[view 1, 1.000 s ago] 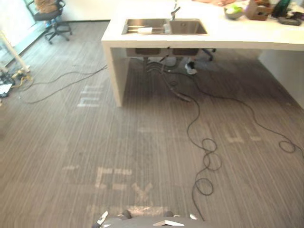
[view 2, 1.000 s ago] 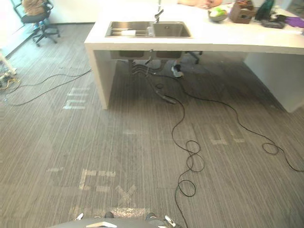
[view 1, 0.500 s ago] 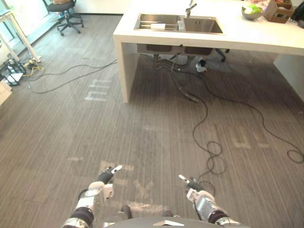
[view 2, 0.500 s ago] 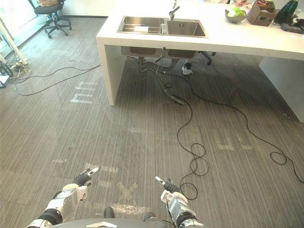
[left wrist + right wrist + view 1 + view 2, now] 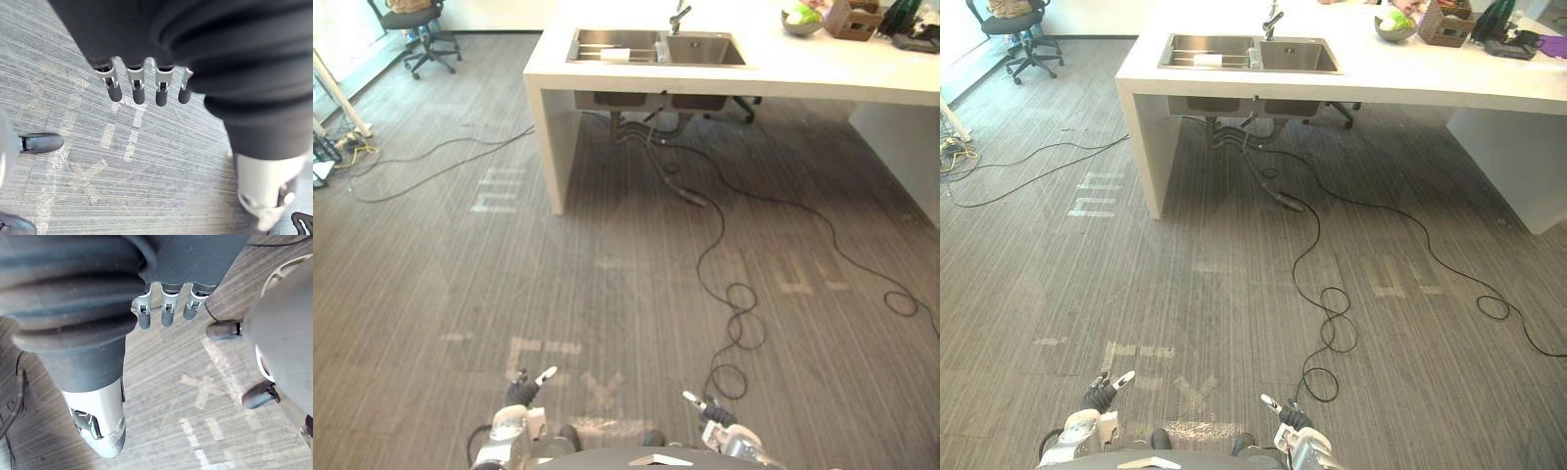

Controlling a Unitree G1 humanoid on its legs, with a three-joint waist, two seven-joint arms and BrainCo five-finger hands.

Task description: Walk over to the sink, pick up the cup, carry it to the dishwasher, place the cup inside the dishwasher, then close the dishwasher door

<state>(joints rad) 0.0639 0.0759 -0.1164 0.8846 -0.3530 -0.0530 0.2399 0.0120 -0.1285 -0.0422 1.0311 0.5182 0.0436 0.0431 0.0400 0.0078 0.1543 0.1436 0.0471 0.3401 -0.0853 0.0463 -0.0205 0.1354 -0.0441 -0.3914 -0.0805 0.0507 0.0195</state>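
Both hands ride lower than half second ago: left hand and right hand, fingers straight, empty. Cup, as we judge small shape at sink divider, waits on desk far ahead. Risk: drifting stride clips desk's near-left corner.

A tape cross lies between the left hand and right hand. A chair stands far ahead of them.
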